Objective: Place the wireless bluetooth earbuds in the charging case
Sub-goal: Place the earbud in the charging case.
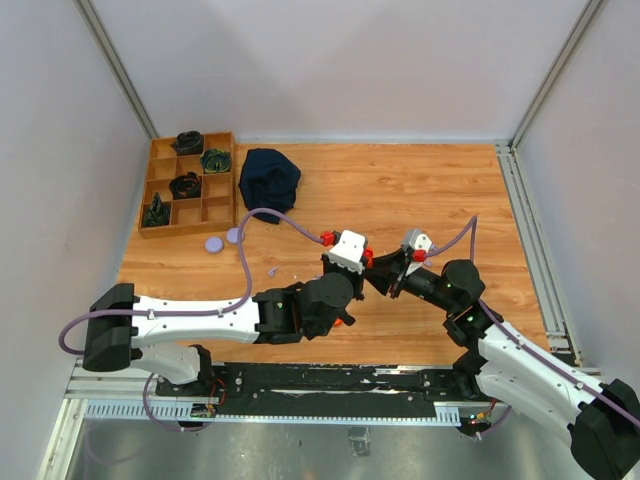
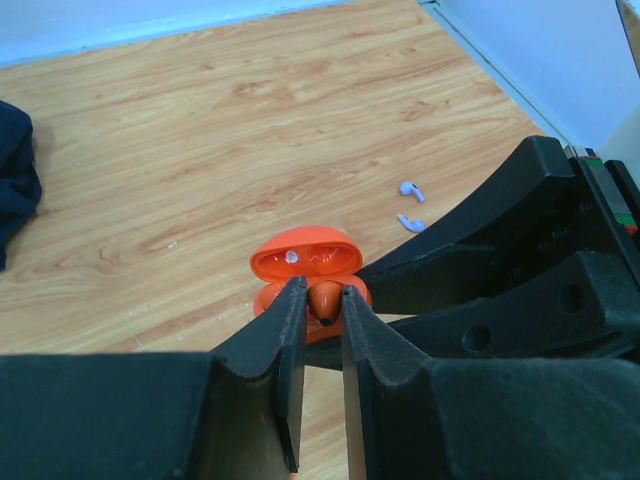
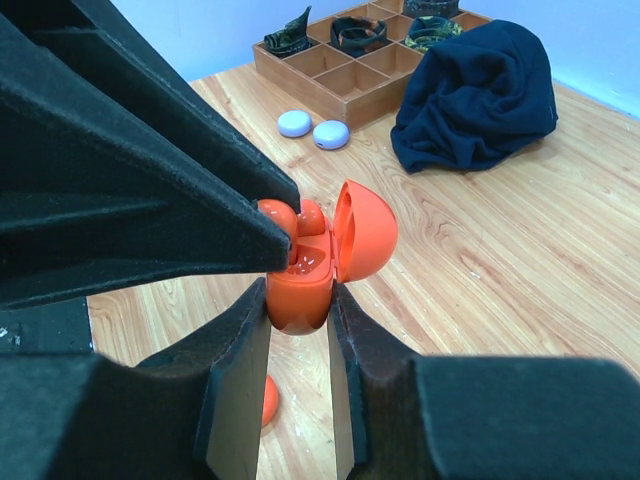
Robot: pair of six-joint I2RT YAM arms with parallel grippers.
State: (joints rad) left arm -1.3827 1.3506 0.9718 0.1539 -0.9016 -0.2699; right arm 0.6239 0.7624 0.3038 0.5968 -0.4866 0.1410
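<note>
Open charging case (image 3: 335,255) clamped in right gripper (image 3: 298,298); orange earbud (image 2: 324,301) pinched in left gripper (image 2: 322,290) at case opening. Wooden tray (image 1: 218,208): 4 compartments filled.

Two lavender discs (image 3: 294,123), one open orange case (image 3: 300,295)

No writing, label, brand or number can be read in any view. The orange case (image 3: 300,295), the orange earbud (image 2: 325,300), the lavender discs (image 3: 295,123) and the wooden tray (image 1: 218,208) at the table's (image 1: 420,200) far left corner show plain surfaces.
</note>
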